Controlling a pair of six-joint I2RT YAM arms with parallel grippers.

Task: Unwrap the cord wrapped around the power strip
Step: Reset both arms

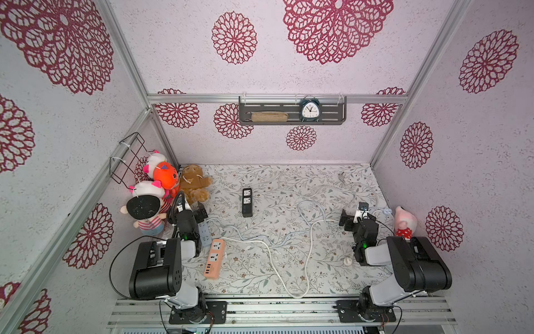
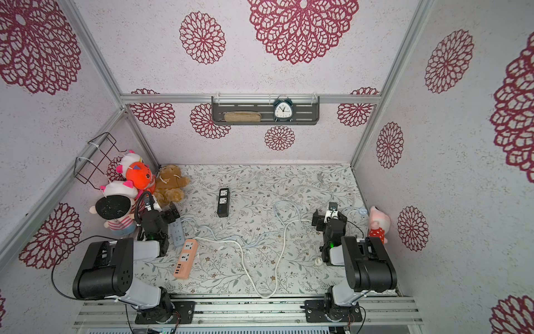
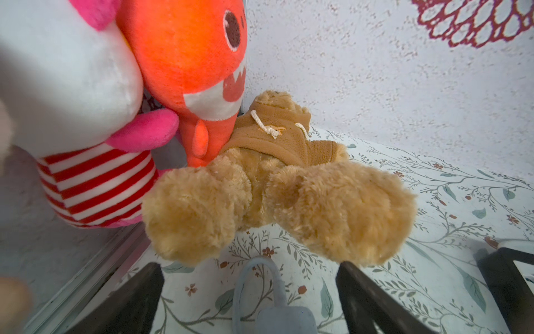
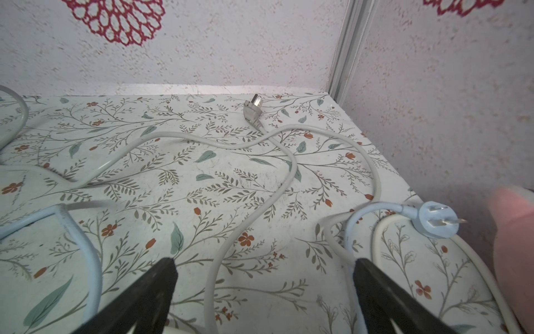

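Pale walls printed with dark red flower medallions enclose a table (image 1: 245,277) covered in a leaf-and-blossom print, seen from above. At the table's far left corner sits a heap of plush toys (image 1: 156,185), with a brown teddy bear in a hooded top (image 1: 195,185) lying beside them. Just in front of the bear, near the left edge, the left gripper (image 3: 250,269) hangs with its jaws spread wide and empty above the cord end of a pale blue rectangular plastic power strip (image 1: 204,232). Its pale blue cord (image 4: 378,206) trails loose across the table to a pale blue plug (image 4: 436,219) near the right edge. Beside the blue strip, toward the near edge, an orange rectangular power strip (image 1: 214,258) lies flat, its white cord (image 1: 308,260) looping to the near edge and back. A short black power strip (image 1: 247,201) lies near the middle. Close to the right edge, the right gripper (image 4: 265,264) has its jaws wide apart, holding nothing, over loose cords. A pink plush pig (image 1: 404,222) stands at the right edge.
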